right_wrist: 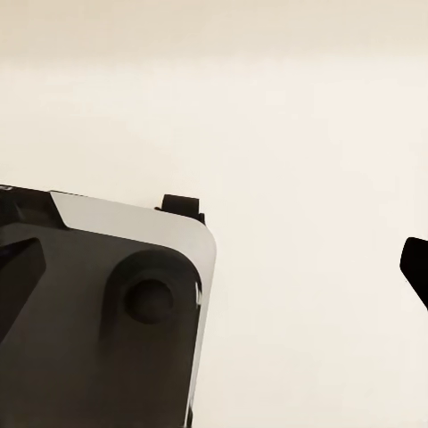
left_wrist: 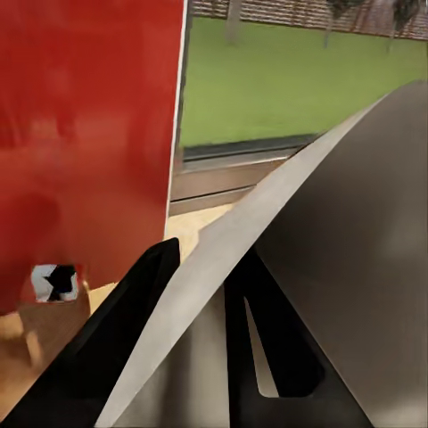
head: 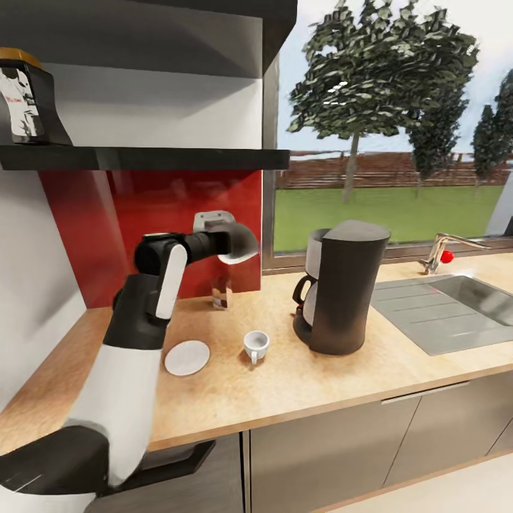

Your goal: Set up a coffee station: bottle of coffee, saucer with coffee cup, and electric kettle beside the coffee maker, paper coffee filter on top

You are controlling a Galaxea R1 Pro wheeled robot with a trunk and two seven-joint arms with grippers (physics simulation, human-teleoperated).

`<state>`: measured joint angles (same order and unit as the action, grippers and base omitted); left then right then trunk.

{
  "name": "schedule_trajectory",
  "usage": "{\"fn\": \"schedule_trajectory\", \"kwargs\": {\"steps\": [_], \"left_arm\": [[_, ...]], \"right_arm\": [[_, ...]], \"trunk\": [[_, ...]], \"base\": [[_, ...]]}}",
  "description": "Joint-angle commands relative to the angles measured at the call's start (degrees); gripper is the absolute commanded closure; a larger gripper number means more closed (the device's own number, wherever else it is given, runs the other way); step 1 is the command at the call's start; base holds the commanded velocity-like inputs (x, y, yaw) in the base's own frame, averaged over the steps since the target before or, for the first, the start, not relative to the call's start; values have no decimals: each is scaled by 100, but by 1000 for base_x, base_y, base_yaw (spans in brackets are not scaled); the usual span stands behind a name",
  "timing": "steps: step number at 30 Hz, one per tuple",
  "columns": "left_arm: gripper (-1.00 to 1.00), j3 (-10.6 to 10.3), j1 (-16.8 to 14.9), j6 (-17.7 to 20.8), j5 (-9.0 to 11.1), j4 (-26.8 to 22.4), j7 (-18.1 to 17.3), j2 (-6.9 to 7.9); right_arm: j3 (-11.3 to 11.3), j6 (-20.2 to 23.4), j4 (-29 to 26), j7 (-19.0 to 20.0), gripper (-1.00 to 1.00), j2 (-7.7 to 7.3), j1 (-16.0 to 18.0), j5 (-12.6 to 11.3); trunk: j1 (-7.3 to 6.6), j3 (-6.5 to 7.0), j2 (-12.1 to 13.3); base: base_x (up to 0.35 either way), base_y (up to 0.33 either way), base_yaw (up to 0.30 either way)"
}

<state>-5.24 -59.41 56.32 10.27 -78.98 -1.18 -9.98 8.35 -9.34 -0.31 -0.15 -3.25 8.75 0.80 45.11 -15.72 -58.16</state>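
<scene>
My left gripper point(head: 236, 246) is shut on the paper coffee filter point(head: 246, 249), held in the air before the red backsplash, left of the coffee maker point(head: 345, 292) and near its top height. In the left wrist view the pale grey filter point(left_wrist: 339, 223) curves between the black fingers point(left_wrist: 134, 312) of the left gripper point(left_wrist: 207, 259). On the kitchen countertop point(head: 285, 392) stand the coffee cup point(head: 255, 345) and, apart to its left, the bare saucer point(head: 187, 358). The bottle of coffee point(head: 21, 100) stands on the kitchen shelf point(head: 157, 157). My right gripper point(right_wrist: 223, 259) is open over a cream surface.
A sink point(head: 449, 313) with a faucet point(head: 442, 253) lies right of the coffee maker. A window runs behind the coffee maker. Dark cabinets hang above the shelf.
</scene>
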Motion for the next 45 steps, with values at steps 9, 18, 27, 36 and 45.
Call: {"fn": "schedule_trajectory", "kwargs": {"steps": [9, 18, 27, 36, 45], "left_arm": [[100, 756, -2101, 56, 1531, 3344, 797, -2], [100, 1006, -2552, 30, 3895, 3717, 3446, -2], [100, 1059, -2616, -625, 4985, 3751, 5154, -2], [100, 1052, -2619, -1217, 5453, 3753, 6113, -2], [100, 1058, -2619, -1221, 5812, 3739, 6137, -2]], "right_arm": [[26, -16, 4, -2, -100, -1, 4, 8], [28, -20, 4, -2, -100, -1, 4, 8], [35, -23, 9, -2, -100, 0, 4, 8], [35, -20, 13, -2, -100, 0, 4, 8], [29, -20, 13, 0, -100, 0, 4, 8]], "trunk": [[0, -8, -5], [0, -8, -5], [0, -8, -5], [0, -8, -5], [0, -8, -5]], "base": [[0, 0, 0], [0, 0, 0], [0, 0, 0], [0, 0, 0], [55, -42, 0]]}}
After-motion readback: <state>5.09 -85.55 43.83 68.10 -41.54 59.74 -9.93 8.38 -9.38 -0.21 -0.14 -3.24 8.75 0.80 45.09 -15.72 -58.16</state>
